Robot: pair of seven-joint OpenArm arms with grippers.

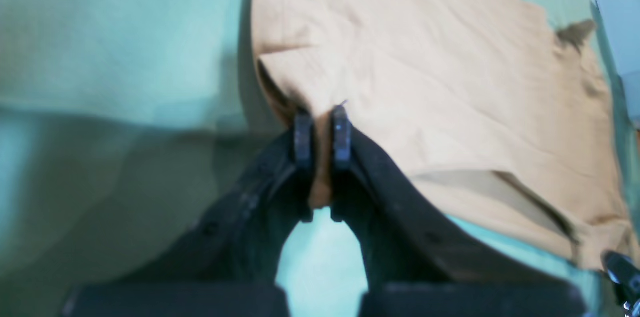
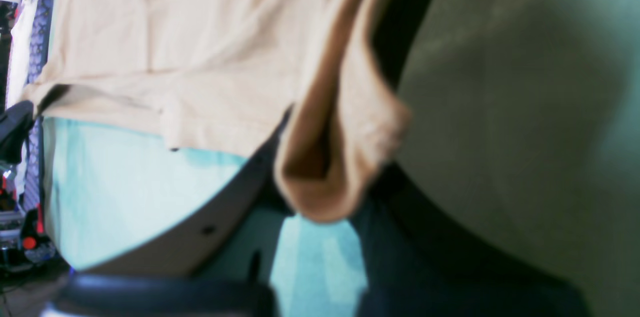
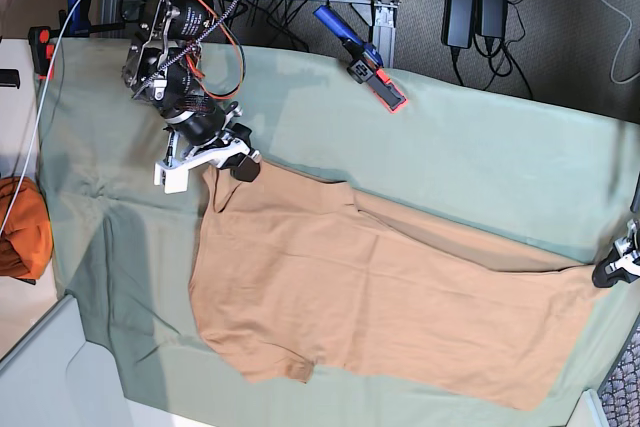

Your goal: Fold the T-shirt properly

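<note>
Base view showed T-shirt (image 3: 380, 297) spread flat on green table cloth (image 3: 470, 157), wrinkled, sleeve toward near edge. Right gripper (image 3: 240, 165) clamped shut on shirt corner at far left end; left gripper (image 3: 612, 269) pinched opposite end at cloth's right edge. Left wrist view confirmed jaws closed with tan fabric squeezed between fingertips (image 1: 342, 137). Right wrist view showed bunched fabric in jaws. Likely holding both ends to stretch shirt taut before folding. Orange bundle (image 3: 22, 229) sat left of cloth, untouched.
</note>
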